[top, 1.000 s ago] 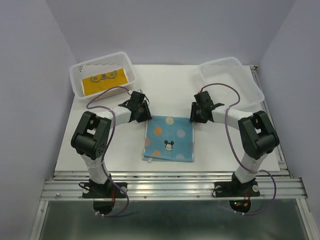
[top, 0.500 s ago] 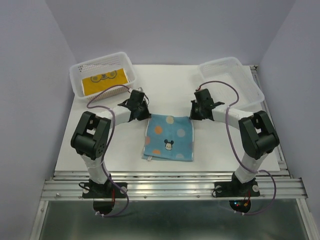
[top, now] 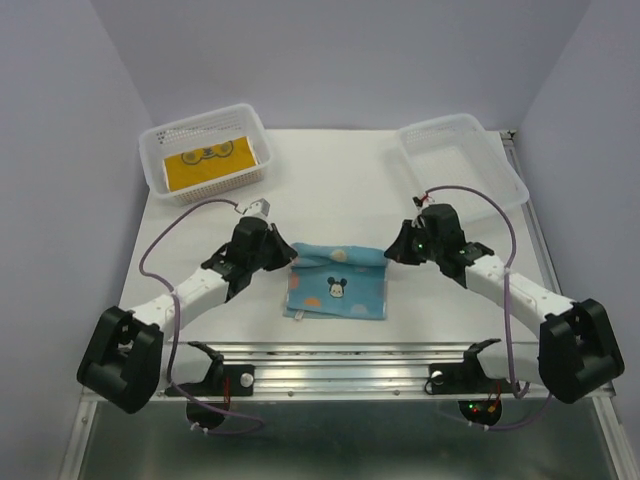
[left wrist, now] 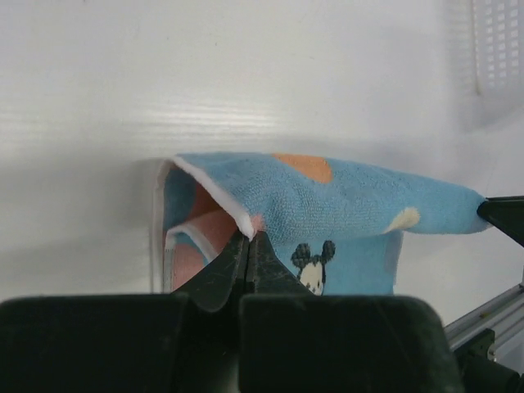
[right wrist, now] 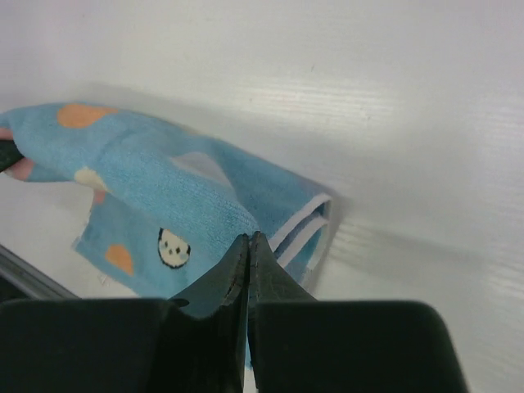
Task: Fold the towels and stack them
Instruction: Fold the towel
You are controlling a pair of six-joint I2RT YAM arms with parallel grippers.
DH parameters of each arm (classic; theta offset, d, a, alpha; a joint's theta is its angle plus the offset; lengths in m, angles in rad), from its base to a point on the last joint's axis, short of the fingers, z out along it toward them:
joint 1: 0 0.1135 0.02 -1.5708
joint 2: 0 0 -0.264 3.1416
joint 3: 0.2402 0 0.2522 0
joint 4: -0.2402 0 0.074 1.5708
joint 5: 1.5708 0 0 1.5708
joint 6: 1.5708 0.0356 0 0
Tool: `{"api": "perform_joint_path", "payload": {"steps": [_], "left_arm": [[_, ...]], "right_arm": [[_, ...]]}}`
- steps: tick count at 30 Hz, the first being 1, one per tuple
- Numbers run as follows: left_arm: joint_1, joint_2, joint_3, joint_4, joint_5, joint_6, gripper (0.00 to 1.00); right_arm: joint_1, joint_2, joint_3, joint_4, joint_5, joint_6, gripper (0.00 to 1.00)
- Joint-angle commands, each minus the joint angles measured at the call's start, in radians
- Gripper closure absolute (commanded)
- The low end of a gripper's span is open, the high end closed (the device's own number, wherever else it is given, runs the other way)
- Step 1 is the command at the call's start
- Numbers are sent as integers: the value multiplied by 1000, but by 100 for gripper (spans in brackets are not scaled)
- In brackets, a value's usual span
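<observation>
The blue towel [top: 337, 281] sat in the middle of the white surface [top: 330, 190], right between the two arms. The left gripper [top: 290, 258] was pinched tight on its far left corner, and the right gripper [top: 392, 254] on its far right corner. That far edge was off the surface, a soft raised band of cloth stretched from one gripper to the other, curling over the flat part that lay nearer the arm bases.

Up close, the left gripper [left wrist: 250, 238] had its fingers pressed together on a white-trimmed corner. The terry was light blue, with an orange dot, a cream dot and a little cartoon mouse face below the fold. From the other side, the right gripper [right wrist: 248, 240] nipped the cloth just beside the doubled white hem, with layers showing at that edge.

Off at the far left, a yellow towel [top: 207, 158] lay flat in the left basket [top: 157, 181]. The right basket [top: 500, 190] stood at the far right.
</observation>
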Motion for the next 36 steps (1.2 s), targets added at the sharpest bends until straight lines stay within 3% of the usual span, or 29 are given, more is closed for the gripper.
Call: {"api": "perform_joint_path", "payload": {"steps": [1, 10, 21, 22, 24, 25, 26, 27, 29, 30, 32, 35, 36], "left_arm": [[-25, -151, -109, 35, -10, -64, 100], [-57, -443, -373, 55, 38, -164, 100], [-64, -564, -499, 56, 107, -225, 100], [-64, -564, -499, 50, 118, -231, 96], [-66, -578, -500, 19, 153, -256, 58], [-68, -578, -500, 7, 165, -264, 57], [-69, -605, -503, -25, 180, -271, 25], [-74, -625, -502, -46, 177, -284, 7], [-77, -700, -499, -109, 167, -302, 1], [-77, -726, -491, -135, 153, -307, 1], [-78, -788, -461, -212, 92, -302, 1], [-78, -788, -413, -263, 9, -276, 1], [-78, -768, -402, -269, -6, -267, 1]], "right_arm": [[13, -132, -135, 33, -130, 64, 99], [23, -320, -331, -1, -254, 89, 99], [30, -334, -418, 37, -364, 121, 96], [33, -332, -428, 33, -366, 125, 94], [31, -335, -442, 15, -375, 130, 88], [31, -340, -442, 4, -375, 130, 82], [30, -347, -448, -7, -372, 130, 75], [31, -370, -451, -18, -371, 132, 57], [31, -396, -451, -41, -371, 132, 43], [31, -412, -448, -50, -369, 130, 30], [33, -447, -433, -71, -364, 127, 22], [31, -473, -387, -90, -338, 119, 0], [31, -473, -376, -95, -329, 116, 0]]}}
